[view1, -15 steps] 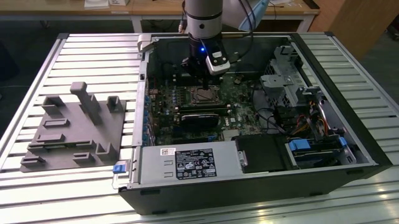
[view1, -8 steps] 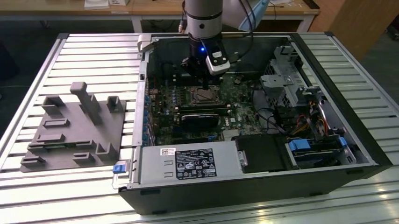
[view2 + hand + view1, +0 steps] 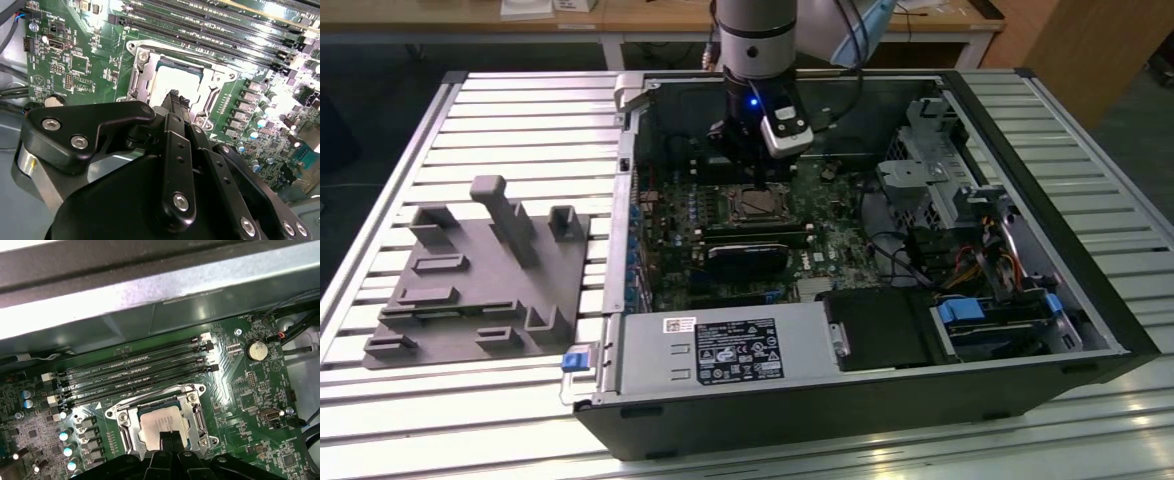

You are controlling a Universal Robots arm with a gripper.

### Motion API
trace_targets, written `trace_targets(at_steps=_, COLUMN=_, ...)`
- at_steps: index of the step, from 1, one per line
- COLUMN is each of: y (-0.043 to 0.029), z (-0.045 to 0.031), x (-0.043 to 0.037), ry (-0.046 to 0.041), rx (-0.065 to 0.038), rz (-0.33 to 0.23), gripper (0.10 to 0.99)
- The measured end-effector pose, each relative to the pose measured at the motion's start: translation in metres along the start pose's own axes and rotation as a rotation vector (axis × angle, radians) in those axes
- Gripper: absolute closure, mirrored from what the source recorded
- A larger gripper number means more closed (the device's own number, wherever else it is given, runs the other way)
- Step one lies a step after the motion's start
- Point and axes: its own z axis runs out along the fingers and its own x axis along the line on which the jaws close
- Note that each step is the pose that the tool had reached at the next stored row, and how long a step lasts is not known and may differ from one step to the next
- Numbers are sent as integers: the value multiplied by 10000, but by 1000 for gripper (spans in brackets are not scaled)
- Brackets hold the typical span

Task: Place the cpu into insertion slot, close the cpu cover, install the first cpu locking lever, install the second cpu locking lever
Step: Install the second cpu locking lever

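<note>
Arm reaches down into open PC case on slatted worktop. Pincer w/ fingers pressed together, narrow, holding nothing; tips right over cpu, contact can't tell. Cpu sits flat in socket on green board, seen in both wrist views. Cover frame lies down around cpu, chip showing thru its window. RAM slots just beside socket. Grey fixture on worktop at exterior view's left, well apart from case.
</note>
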Motion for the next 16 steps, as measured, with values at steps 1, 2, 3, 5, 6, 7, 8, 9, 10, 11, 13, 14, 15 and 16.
trace_targets(at_steps=1, y=0, z=0, x=0, ry=0, rx=-2, rz=0, gripper=980)
trace_targets(at_steps=2, y=0, z=0, x=0, ry=-1, rx=-3, rz=0, gripper=980)
trace_targets(at_steps=3, y=0, z=-1, x=0, ry=0, rx=-2, rz=0, gripper=980)
trace_targets(at_steps=5, y=-7, z=-4, x=-2, ry=2, rx=5, rz=-2, gripper=980)
trace_targets(at_steps=6, y=-16, z=-2, x=-5, ry=1, rx=1, rz=-1, gripper=980)
trace_targets(at_steps=7, y=-27, z=-2, x=-8, ry=1, rx=1, rz=-1, gripper=980)
trace_targets(at_steps=8, y=-39, z=-2, x=-11, ry=1, rx=2, rz=0, gripper=980)
trace_targets(at_steps=9, y=-52, z=-2, x=-15, ry=1, rx=1, rz=-1, gripper=980)
trace_targets(at_steps=10, y=-65, z=-2, x=-18, ry=0, rx=1, rz=0, gripper=980)
trace_targets(at_steps=11, y=-79, z=-1, x=-22, ry=0, rx=1, rz=0, gripper=980)
trace_targets(at_steps=13, y=-104, z=-1, x=-30, ry=1, rx=1, rz=-1, gripper=980)
trace_targets(at_steps=14, y=-110, z=-1, x=-31, ry=1, rx=0, rz=0, gripper=980)
trace_targets(at_steps=15, y=-112, z=-1, x=-32, ry=0, rx=0, rz=1, gripper=980)
trace_targets(at_steps=16, y=-113, z=-4, x=-32, ry=0, rx=2, rz=1, gripper=980)
